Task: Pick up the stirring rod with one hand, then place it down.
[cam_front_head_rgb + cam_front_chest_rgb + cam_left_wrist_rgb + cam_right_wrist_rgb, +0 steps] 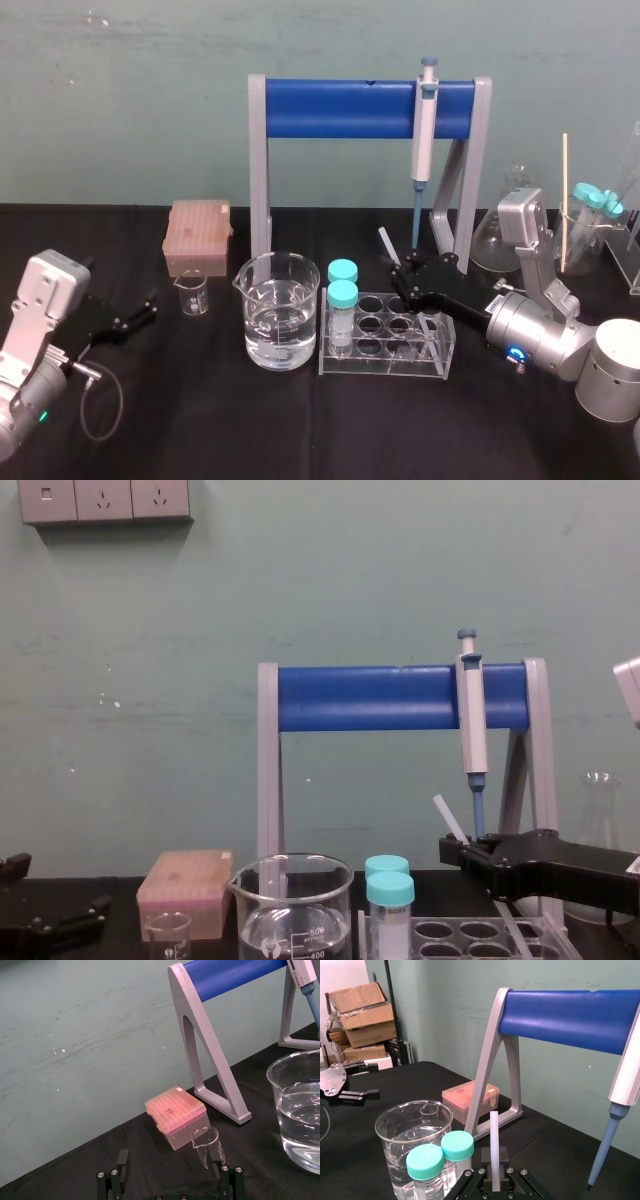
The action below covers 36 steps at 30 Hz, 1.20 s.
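While the right gripper point(397, 268) clamps one stirring rod point(386, 242), tilted, just before the pipette stand point(370, 107): two teal-capped tubes point(343, 295), two beakers point(281, 320), one pipette point(425, 130); left gripper point(147, 308) spread, empty, well left of it.

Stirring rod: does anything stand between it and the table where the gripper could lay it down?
Yes. The right gripper holds the stirring rod tilted over the test tube rack, which seems to lie right beneath. The capped tubes and beaker stand beside. The left gripper rests far left.
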Motion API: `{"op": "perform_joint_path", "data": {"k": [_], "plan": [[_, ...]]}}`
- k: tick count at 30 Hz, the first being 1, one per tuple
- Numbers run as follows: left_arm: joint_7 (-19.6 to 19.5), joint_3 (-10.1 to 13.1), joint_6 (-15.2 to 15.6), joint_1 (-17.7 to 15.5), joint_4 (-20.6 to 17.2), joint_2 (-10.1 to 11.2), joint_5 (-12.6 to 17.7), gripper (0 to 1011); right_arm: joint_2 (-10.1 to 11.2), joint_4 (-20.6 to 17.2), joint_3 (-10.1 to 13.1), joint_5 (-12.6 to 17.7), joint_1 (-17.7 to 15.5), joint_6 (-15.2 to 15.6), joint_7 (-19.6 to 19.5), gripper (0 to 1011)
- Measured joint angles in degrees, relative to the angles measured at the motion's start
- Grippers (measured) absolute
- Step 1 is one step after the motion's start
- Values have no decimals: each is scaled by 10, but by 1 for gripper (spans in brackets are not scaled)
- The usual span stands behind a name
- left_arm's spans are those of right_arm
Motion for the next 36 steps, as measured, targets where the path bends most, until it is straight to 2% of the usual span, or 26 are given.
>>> {"op": "perform_joint_path", "data": {"k": [5, 13, 22, 26, 28, 29, 32, 36], "plan": [[0, 0, 0, 0, 0, 0, 0, 1000, 0, 0, 1, 0, -1, -1, 0, 71], [0, 0, 0, 0, 0, 0, 0, 1000, -13, -11, 24, -2, -4, -43, -1, 71], [0, 0, 0, 0, 0, 0, 0, 1000, -46, -20, 52, 3, 1, -125, 4, 71], [0, 0, 0, 0, 0, 0, 0, 1000, -58, -17, 65, 2, 0, -182, 11, 71], [0, 0, 0, 0, 0, 0, 0, 1000, -62, -13, 69, -6, -1, -214, 14, 71], [0, 0, 0, 0, 0, 0, 0, 1000, -62, -13, 69, -6, -1, -214, 14, 71], [0, 0, 0, 0, 0, 0, 0, 1000, -66, -8, 76, -23, -5, -257, 12, 71], [0, 0, 0, 0, 0, 0, 0, 1000, -69, 1, 86, -37, -13, -292, 5, 71]]}}
